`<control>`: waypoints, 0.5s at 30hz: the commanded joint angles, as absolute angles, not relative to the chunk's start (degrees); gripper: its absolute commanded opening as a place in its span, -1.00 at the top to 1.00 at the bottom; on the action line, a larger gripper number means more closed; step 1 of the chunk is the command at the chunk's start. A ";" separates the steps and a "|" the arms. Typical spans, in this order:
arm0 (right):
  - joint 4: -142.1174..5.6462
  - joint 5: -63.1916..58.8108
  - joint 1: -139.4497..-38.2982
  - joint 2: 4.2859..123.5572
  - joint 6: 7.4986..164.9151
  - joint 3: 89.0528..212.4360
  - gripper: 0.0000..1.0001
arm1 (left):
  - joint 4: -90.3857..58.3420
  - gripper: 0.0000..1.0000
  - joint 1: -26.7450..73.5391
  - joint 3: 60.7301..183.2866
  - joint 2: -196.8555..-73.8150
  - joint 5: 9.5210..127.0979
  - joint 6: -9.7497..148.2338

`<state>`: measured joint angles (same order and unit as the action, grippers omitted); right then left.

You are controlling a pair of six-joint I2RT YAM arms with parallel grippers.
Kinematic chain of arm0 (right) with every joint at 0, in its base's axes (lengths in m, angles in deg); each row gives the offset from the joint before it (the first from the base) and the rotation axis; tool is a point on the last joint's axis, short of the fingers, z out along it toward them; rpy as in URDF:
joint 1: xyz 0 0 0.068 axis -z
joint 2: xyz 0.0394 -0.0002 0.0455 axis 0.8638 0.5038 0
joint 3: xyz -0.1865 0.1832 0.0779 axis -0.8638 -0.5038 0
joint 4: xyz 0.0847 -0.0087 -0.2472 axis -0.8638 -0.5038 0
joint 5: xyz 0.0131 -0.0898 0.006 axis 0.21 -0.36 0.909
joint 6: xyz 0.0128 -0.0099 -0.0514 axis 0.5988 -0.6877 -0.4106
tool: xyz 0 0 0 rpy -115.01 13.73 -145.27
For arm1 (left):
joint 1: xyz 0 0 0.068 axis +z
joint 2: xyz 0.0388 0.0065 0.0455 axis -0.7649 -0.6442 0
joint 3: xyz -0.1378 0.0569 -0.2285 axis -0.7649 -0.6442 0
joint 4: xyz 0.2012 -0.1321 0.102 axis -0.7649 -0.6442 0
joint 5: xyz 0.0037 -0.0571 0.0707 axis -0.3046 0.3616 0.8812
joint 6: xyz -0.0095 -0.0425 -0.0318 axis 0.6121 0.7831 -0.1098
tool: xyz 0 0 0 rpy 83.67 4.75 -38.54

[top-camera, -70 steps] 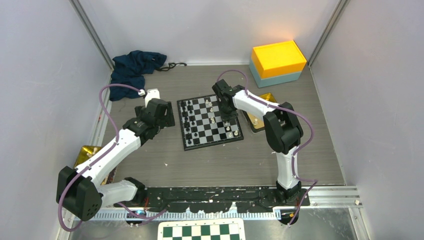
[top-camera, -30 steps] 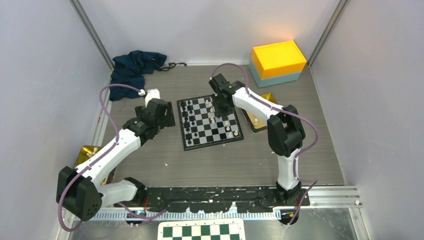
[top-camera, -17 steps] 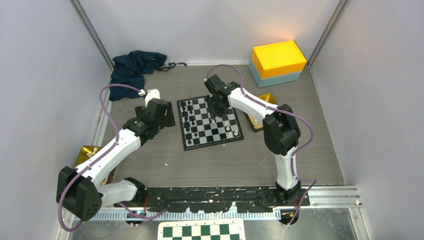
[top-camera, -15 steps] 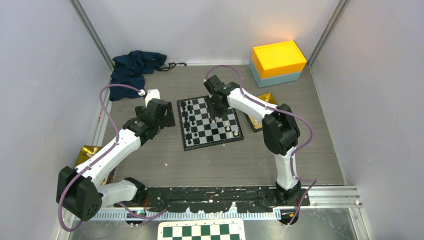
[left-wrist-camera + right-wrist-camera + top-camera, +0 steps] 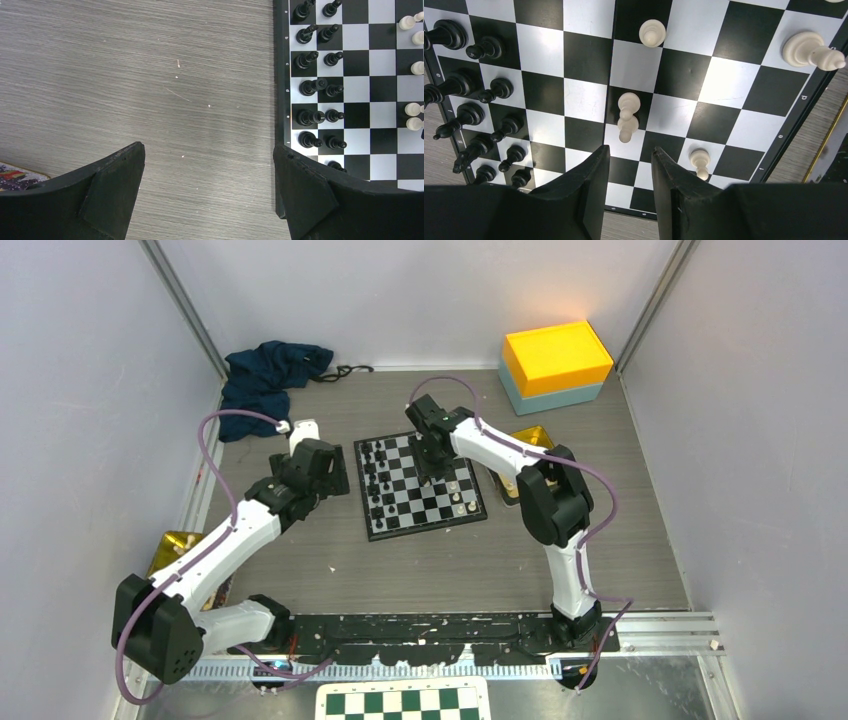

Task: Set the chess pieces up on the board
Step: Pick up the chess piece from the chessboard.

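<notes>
- From above, the board [image 5: 425, 512] lay at the middle of the table [image 5: 400, 570], between the two arms.
- Black pieces [image 5: 377, 480] stood in two files along its left side, and white pieces [image 5: 460, 502] were scattered over its right half.
- The right gripper [image 5: 430, 472] hung over the board's far middle; the left gripper [image 5: 338, 472] sat just beside the board's left edge.
- A yellow box [image 5: 557, 355] stood at the far right and a dark cloth [image 5: 270, 370] lay at the far left.
- In the left wrist view, the left gripper [image 5: 210, 195] was spread wide and empty, with bare table between its fingers [image 5: 117, 185].
- One finger overlapped the board's border; black pieces [image 5: 312, 87] lined the nearest files, with white pieces [image 5: 412, 110] beyond them.
- In the right wrist view, the right gripper [image 5: 631, 185] was released, its fingers [image 5: 591, 190] parted by a narrow gap with nothing between them.
- Two small white pieces [image 5: 628, 117] stood free on the board [image 5: 589, 60] just past the fingertips.
- Black pieces [image 5: 479, 100] were ranked at one side.
</notes>
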<state>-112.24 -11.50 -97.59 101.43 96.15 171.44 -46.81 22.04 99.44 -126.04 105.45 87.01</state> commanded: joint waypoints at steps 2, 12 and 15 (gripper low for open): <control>-110.57 -10.80 -98.04 101.39 95.65 174.40 0.17 | -44.79 -0.99 22.36 99.32 -124.09 106.19 86.64; -110.05 -10.62 -98.12 102.39 95.85 174.55 0.22 | -44.93 -0.99 22.38 99.06 -123.78 106.28 86.67; -109.92 -10.63 -98.15 102.65 95.76 174.59 0.24 | -44.91 -0.99 22.39 98.99 -123.66 106.28 86.64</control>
